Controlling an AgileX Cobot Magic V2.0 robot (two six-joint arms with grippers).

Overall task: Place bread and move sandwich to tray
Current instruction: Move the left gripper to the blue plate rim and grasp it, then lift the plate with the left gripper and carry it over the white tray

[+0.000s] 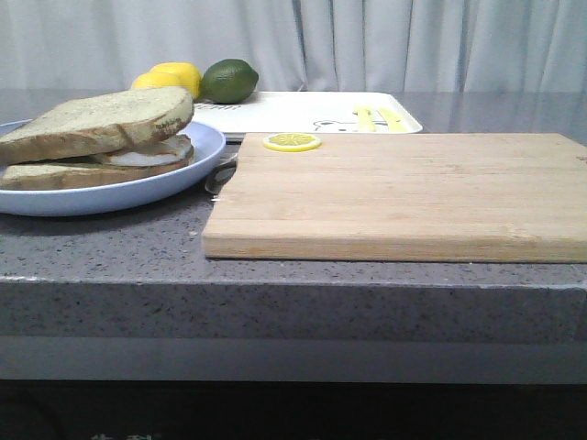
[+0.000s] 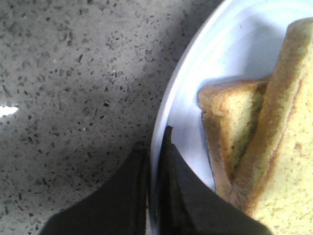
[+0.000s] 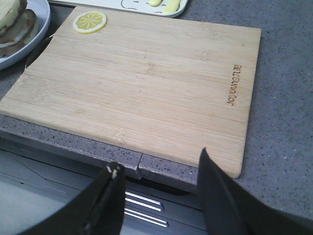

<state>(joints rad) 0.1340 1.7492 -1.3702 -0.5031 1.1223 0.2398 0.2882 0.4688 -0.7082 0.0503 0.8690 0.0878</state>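
Note:
The sandwich (image 1: 96, 142) lies on a pale blue round plate (image 1: 207, 151) at the left of the counter. Its top bread slice (image 1: 101, 124) leans tilted over a white egg (image 1: 151, 153) and the lower slice. In the left wrist view my left gripper (image 2: 155, 147) is shut on the plate's rim (image 2: 161, 117), one finger outside and one inside, next to the sandwich (image 2: 274, 147). The white tray (image 1: 303, 110) with a bear print sits at the back, and shows in the right wrist view (image 3: 122, 4). My right gripper (image 3: 159, 164) is open and empty over the counter's front edge. Neither gripper shows in the front view.
A wooden cutting board (image 1: 394, 188) fills the middle and right of the counter, with a yellow lemon slice (image 1: 292, 142) at its far left corner. Two lemons (image 1: 174, 75) and an avocado (image 1: 229, 80) stand behind the plate. Small yellow pieces (image 1: 376, 116) lie on the tray.

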